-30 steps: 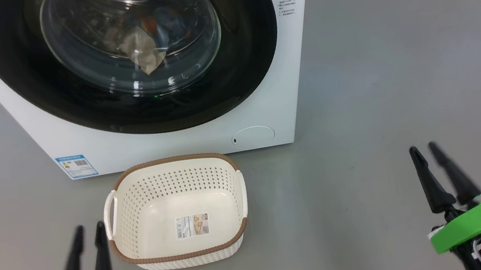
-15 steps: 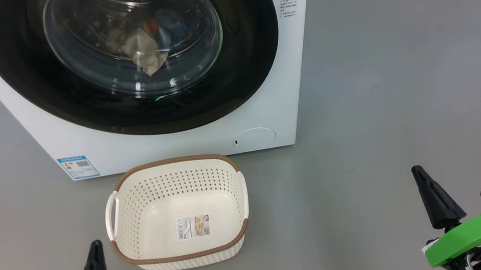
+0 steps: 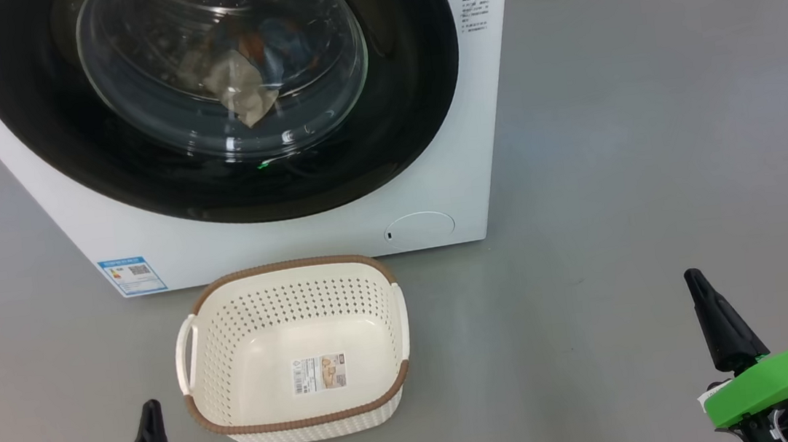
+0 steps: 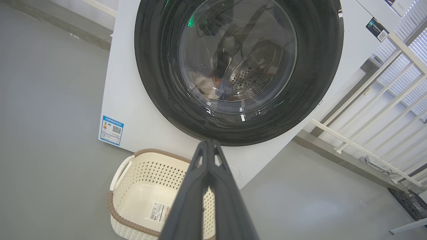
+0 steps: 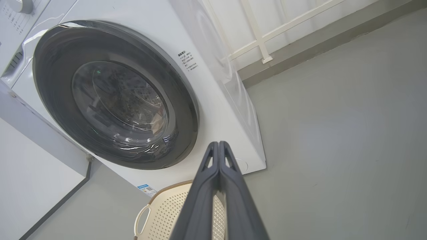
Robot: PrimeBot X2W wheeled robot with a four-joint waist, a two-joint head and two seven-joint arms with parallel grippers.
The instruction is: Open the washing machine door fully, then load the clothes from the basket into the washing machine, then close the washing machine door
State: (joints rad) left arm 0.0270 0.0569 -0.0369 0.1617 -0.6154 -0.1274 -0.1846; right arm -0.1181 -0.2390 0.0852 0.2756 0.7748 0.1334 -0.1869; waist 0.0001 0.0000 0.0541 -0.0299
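While the cream perforated plastic basket (image 3: 221, 356) is sitting empty, the task is being judged complete.
Blue-and-beige clothes (image 3: 243, 94) are being seen behind the shut black-rimmed round door (image 3: 416, 116) of the white washing machine (image 3: 258, 248); left gripper (image 3: 152, 416) and right gripper (image 3: 700, 291) are being held closed, empty.

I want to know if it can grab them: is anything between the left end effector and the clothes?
Yes. The shut washing machine door covers the clothes, seen through its glass. The left end effector sits low beside the basket.

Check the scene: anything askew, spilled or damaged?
Nothing stands out. The washing machine door sits closed, the clothes lie inside behind its glass, and the basket stands upright and empty on the floor in front of the washing machine.
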